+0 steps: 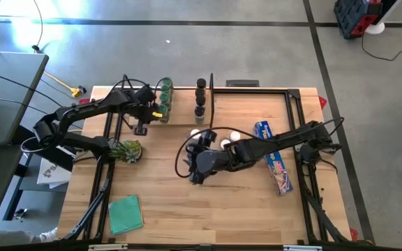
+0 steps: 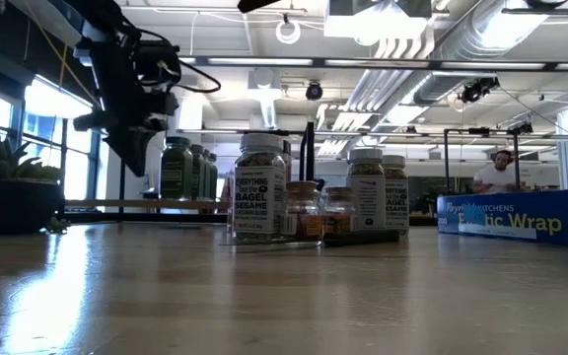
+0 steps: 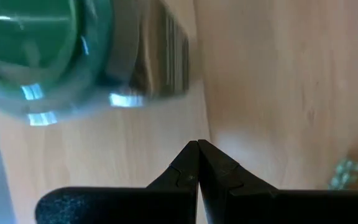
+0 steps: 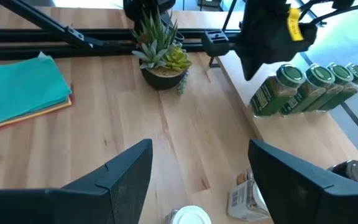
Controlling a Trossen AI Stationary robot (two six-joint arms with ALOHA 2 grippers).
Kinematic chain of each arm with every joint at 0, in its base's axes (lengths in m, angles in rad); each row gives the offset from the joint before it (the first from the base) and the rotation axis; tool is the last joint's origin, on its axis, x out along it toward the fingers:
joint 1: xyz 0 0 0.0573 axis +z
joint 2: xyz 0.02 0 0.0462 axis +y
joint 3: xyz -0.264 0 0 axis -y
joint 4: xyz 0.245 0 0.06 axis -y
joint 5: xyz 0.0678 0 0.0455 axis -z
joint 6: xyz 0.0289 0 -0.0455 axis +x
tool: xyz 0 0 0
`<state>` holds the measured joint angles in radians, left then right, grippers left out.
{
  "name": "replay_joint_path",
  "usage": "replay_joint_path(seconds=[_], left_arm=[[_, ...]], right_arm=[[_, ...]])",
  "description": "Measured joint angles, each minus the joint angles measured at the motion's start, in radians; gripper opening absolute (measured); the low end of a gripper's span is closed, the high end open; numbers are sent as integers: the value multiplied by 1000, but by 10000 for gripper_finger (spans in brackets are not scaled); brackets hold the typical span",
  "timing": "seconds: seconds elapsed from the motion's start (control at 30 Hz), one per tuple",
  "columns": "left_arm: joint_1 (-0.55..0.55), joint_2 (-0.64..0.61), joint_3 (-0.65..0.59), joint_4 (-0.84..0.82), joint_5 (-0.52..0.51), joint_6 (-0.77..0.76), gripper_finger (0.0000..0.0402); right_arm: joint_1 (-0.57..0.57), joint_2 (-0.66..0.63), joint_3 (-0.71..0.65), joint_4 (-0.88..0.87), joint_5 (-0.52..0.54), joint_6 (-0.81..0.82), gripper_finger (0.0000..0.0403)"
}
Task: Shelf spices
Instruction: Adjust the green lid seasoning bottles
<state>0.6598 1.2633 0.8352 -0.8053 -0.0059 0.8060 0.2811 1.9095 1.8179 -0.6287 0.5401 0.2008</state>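
Several green-capped spice jars (image 1: pixel 164 97) stand in a row on the pale shelf (image 4: pixel 291 134) at the table's far edge, with black-capped jars (image 1: pixel 200 97) farther right by the black rod (image 1: pixel 211 97). My left gripper (image 3: pixel 197 147) is shut, points down and hangs just above the shelf beside the nearest green-capped jar (image 3: pixel 42 50). More spice jars (image 2: pixel 261 187) with white caps (image 1: pixel 225 141) stand in the table's middle. These jars all stand upright. My right gripper (image 4: pixel 197 168) hovers open above them, touching nothing.
A small potted plant (image 1: pixel 128 149) stands at the left and a teal cloth (image 1: pixel 125 213) lies at the near left. The long blue wrap box (image 1: pixel 275 158) lies at the right, under my right arm. Bare wood lies along the near edge.
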Motion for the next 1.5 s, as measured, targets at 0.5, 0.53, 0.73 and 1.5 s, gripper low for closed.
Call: replay_joint_path(seconds=[0.5, 0.53, 0.73, 1.5], left_arm=[[0, 0, 0, 129, 81, -112, 0], [0, 0, 0, 129, 81, -114, 0], [1, 0, 0, 103, 78, -116, 0], [0, -2, 16, 11, 13, -121, 0]], right_arm=[[-2, 5, 0, 5, -2, -3, 261], [-2, 5, 0, 5, -2, -2, 261], [-2, 5, 0, 5, -2, 0, 261], [-245, 317, 0, 478, -83, -441, 255]])
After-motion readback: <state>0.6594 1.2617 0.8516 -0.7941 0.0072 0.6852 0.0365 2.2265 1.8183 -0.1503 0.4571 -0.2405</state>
